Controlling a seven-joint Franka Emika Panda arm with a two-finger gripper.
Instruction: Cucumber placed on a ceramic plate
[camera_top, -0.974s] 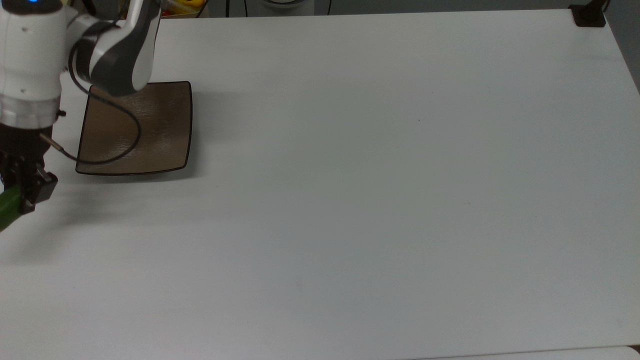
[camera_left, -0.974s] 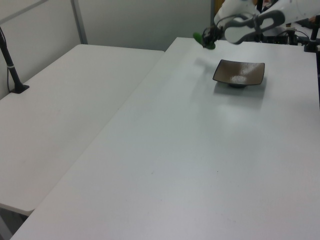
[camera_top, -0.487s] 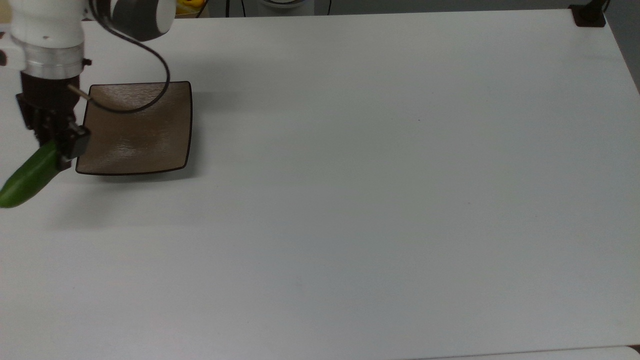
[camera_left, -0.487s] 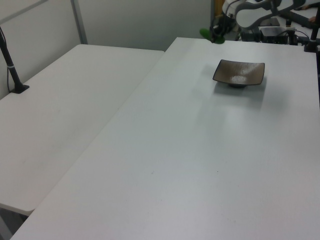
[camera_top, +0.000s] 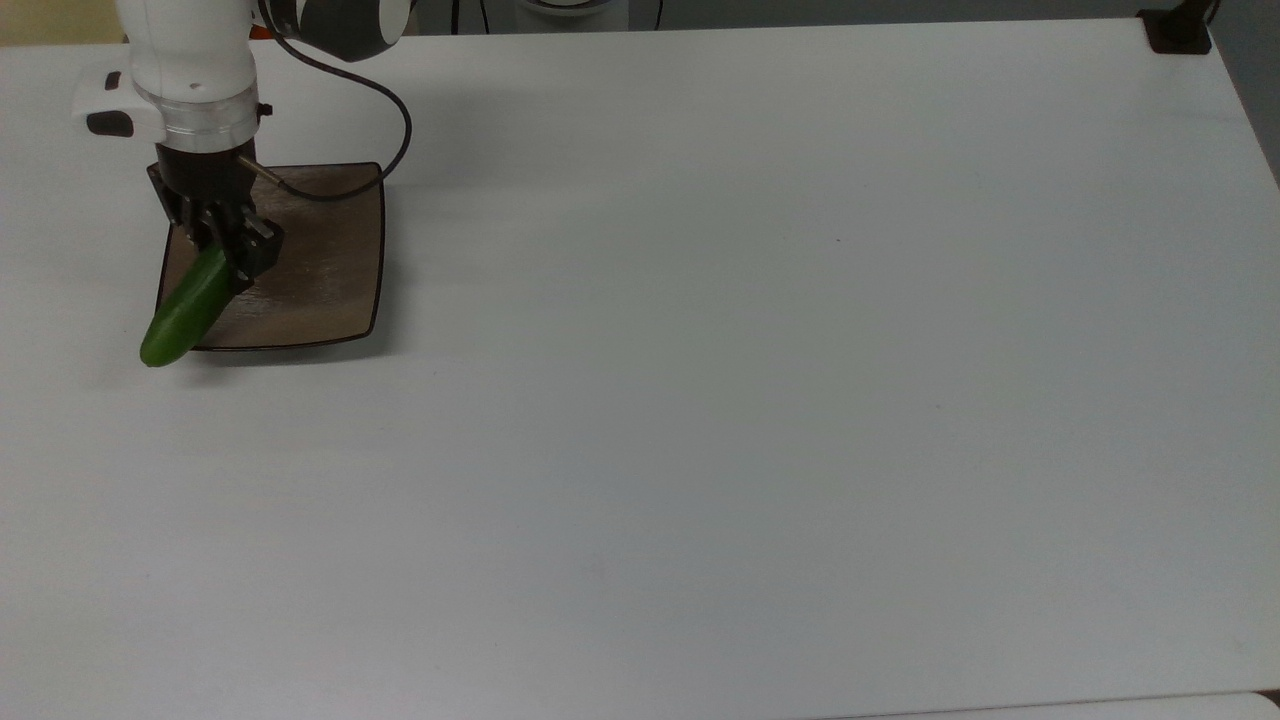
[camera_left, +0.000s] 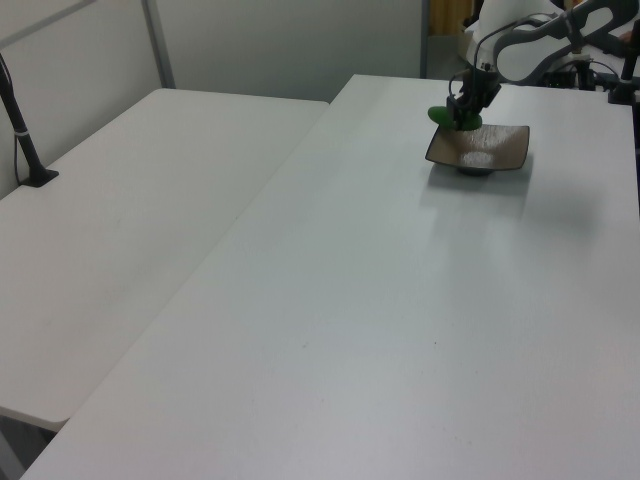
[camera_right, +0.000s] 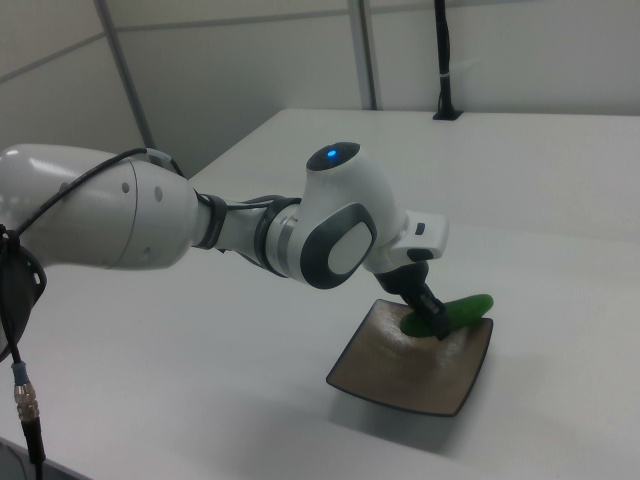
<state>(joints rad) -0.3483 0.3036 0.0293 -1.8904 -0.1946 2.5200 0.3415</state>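
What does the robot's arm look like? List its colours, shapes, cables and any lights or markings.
The arm has bulky rounded white shells with grey joint panels, and a blue light on one joint. A metallic ring sits above the black gripper, and a thin black cable loops beside it.

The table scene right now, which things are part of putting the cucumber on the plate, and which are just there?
Part of the job:
- cucumber, held in the gripper, hanging over the plate's edge
- ceramic plate, on the white table

Just there:
- black cable from the arm
- black post base at the top view's far right corner
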